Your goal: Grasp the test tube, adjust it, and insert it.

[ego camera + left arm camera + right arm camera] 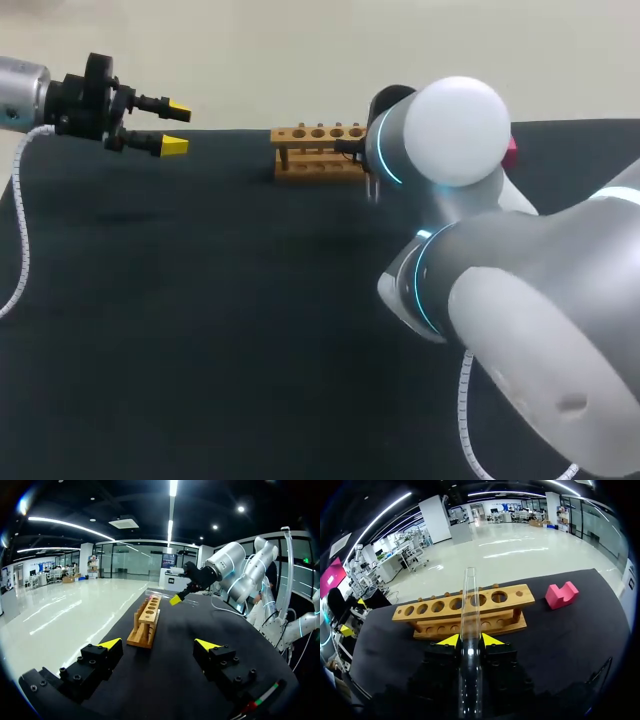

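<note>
Head view: right pincer behind elbow

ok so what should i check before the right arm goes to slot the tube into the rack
1. Grip: the right gripper is shut on the clear glass test tube, one yellow tip on each side: ok.
2. Aim: the tube lies nearly level across the fingers, its far end over the light wooden rack; lined up with a hole: not yet.
3. The rack holes that show are empty: ok.
4. The left gripper is open, well away from the rack: ok.
5. The pink notched block sits beside the rack, apart from it: ok.
</note>
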Robot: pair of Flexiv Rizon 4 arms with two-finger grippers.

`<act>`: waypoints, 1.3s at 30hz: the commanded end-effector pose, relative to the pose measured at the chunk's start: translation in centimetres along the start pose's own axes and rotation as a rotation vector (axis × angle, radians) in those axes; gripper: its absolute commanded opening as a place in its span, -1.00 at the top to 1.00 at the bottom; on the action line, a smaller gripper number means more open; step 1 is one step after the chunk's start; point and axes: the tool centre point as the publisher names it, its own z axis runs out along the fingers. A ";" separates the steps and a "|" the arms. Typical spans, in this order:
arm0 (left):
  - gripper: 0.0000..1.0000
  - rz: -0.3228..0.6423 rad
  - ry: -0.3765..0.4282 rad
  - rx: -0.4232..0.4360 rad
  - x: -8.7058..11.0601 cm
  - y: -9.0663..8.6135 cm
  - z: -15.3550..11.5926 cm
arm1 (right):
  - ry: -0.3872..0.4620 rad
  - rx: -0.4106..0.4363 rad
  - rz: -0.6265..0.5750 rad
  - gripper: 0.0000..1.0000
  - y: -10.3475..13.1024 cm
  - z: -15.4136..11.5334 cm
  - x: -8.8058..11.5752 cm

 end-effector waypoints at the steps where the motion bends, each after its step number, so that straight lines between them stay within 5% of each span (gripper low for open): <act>1: -1.00 0.001 -0.001 0.007 0.1 0.3 0.0 | 0.022 -0.016 0.002 1.00 -0.2 0.6 -0.3; 25: -1.00 0.001 -0.001 0.007 0.1 0.3 0.0 | 0.124 -0.049 0.014 1.00 -0.3 2.0 0.1; 39: -1.00 0.001 -0.001 0.007 0.1 0.3 0.0 | 0.271 -0.101 0.019 1.00 -0.4 2.9 0.2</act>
